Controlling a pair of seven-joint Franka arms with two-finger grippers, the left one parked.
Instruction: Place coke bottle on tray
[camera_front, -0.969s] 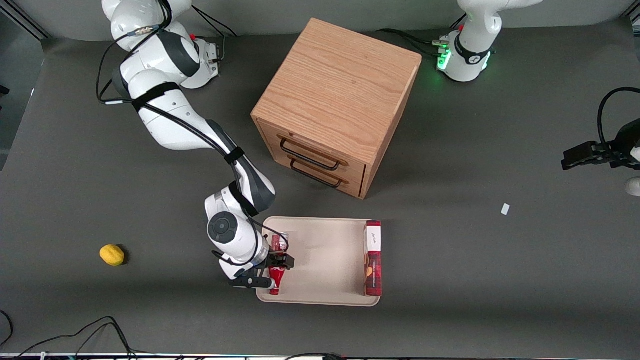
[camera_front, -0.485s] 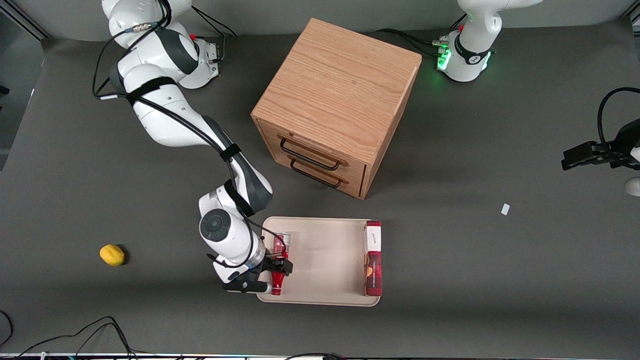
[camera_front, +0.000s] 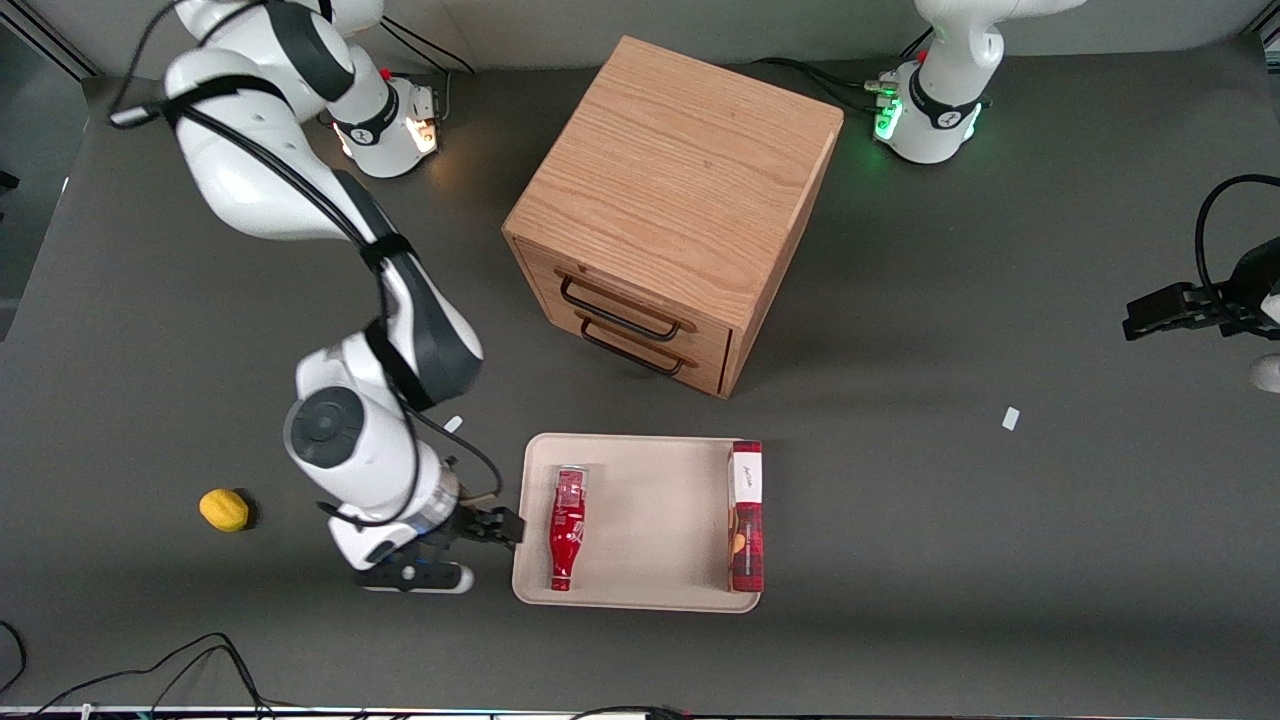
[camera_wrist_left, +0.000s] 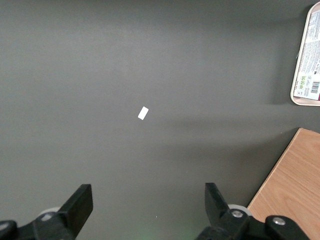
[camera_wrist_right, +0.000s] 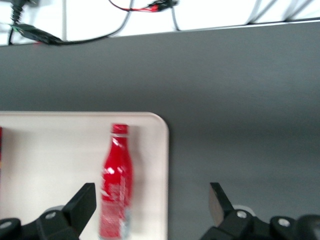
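- The dark grey table (camera_front: 900, 520) carries everything.
- Directly on it lie: a beige tray (camera_front: 650, 520), a wooden drawer cabinet (camera_front: 680, 190), a yellow lemon (camera_front: 224, 509), two small white scraps (camera_front: 1011, 419).
- The gripper (camera_front: 470, 545) hangs open above the table, just beside the tray.

A wooden cabinet (camera_front: 673, 205) with two dark-handled drawers (camera_front: 625, 322) stands upper centre on the dark table (camera_front: 1000, 560). A yellow fruit (camera_front: 224, 509) lies at lower left. A long red box (camera_front: 746, 515) with a white label lies right of centre. Small white scraps (camera_front: 1011, 418) lie at right and mid-left (camera_front: 453, 424). Cables (camera_front: 130, 670) trail along the bottom edge.
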